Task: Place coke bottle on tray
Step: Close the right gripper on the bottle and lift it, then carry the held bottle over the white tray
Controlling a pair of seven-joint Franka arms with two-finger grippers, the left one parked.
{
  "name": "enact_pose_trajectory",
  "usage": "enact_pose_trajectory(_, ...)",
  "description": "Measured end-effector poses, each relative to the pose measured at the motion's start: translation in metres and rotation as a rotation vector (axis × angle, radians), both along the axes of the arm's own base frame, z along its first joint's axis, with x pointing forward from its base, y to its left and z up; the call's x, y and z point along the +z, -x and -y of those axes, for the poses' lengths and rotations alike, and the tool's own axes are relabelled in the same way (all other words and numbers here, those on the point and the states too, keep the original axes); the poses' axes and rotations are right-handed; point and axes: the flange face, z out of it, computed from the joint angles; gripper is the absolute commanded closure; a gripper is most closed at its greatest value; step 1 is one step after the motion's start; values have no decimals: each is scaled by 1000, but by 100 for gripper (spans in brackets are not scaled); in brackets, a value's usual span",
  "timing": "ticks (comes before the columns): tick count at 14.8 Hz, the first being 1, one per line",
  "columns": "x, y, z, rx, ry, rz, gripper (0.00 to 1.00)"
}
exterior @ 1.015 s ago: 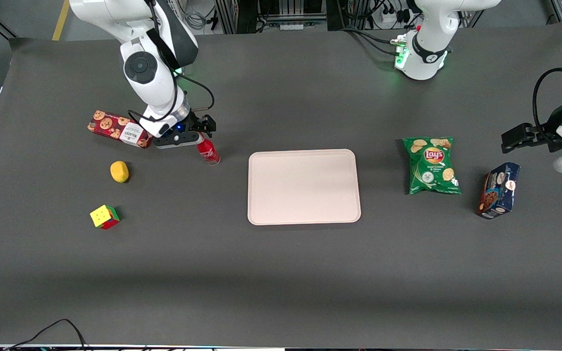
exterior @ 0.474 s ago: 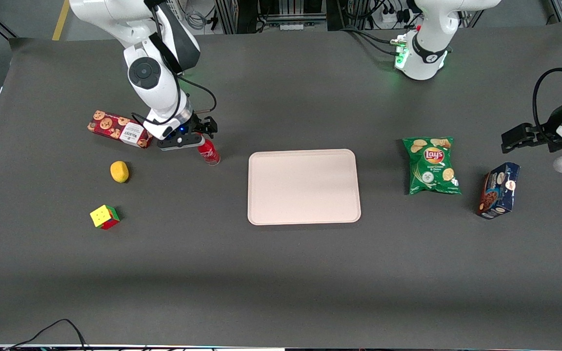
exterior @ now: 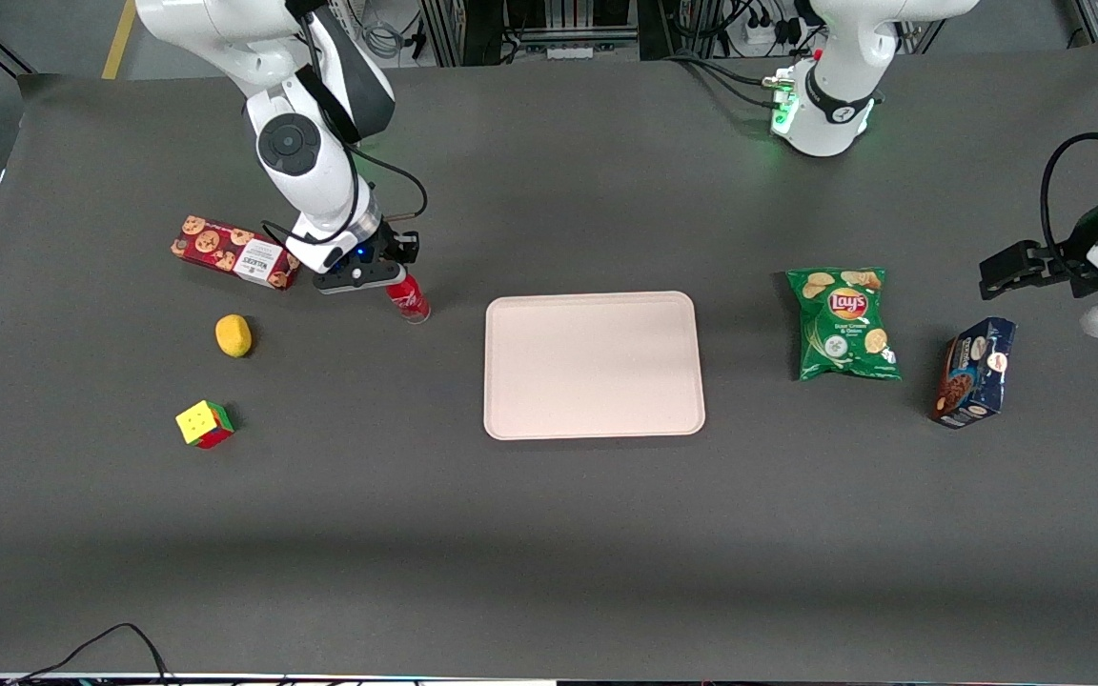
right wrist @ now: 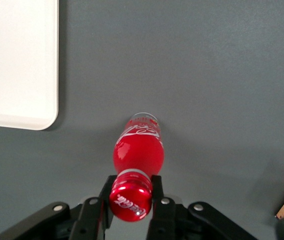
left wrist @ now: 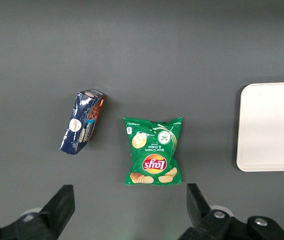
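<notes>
The coke bottle is a small slim red bottle with a red cap and white script; it stands on the dark table beside the tray, toward the working arm's end. My right gripper is directly over it, its two fingers pressed against the cap and neck from both sides, shut on the bottle. In the front view the gripper covers the bottle's top. The tray is large, flat and pale pinkish-beige, and nothing lies on it; one rounded corner shows in the right wrist view.
A red cookie box lies beside the gripper, toward the working arm's end. A lemon and a colour cube lie nearer the front camera. A green chips bag and a blue box lie toward the parked arm's end.
The arm and gripper shifted slightly toward the tray and settled lower over the bottle's cap. The bottle stayed in place on the table.
</notes>
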Motion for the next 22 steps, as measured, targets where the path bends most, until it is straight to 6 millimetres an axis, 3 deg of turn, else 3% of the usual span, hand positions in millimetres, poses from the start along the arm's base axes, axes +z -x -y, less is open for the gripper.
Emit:
enact_pose_trajectory(6,1,0,0,-7,0,2,100)
enact_pose_trajectory(9,17,-2,-2,-25,11,4,100)
enact_pose_trajectory(12,58,-11,-5,-30,21,10,100)
enact_pose_trajectory(19,188,-51,-17,-45,-19,51,100)
enact_pose_trajectory(22,227,-68,-26,-75,-50,56,100)
